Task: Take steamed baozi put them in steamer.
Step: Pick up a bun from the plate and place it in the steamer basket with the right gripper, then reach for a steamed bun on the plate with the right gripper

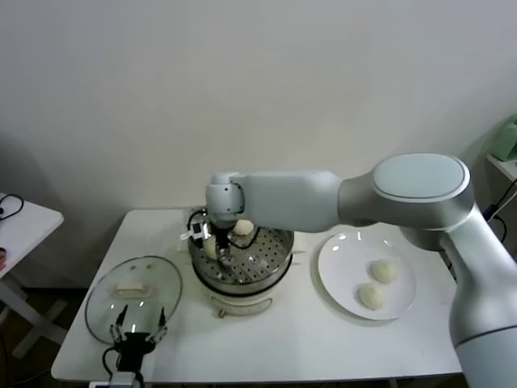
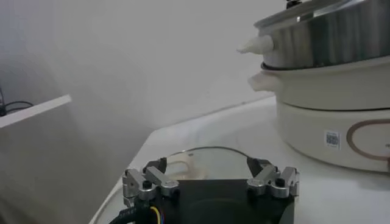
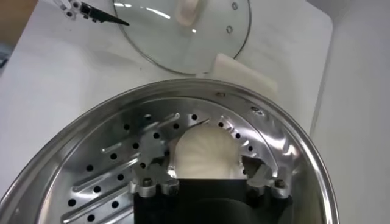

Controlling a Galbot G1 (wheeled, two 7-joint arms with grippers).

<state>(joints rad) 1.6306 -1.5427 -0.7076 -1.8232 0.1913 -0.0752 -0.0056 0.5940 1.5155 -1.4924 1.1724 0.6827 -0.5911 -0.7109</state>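
Bare lab-like room: blank wall (image 1: 242,81), white table (image 1: 323,339), steamer (image 1: 242,263).

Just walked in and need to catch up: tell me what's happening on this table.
The right gripper is inside the steamer, jaws open around a baozi resting on the perforated tray; another bun already lies there. Two baozi wait on the white plate. The left gripper sits open over the glass lid.
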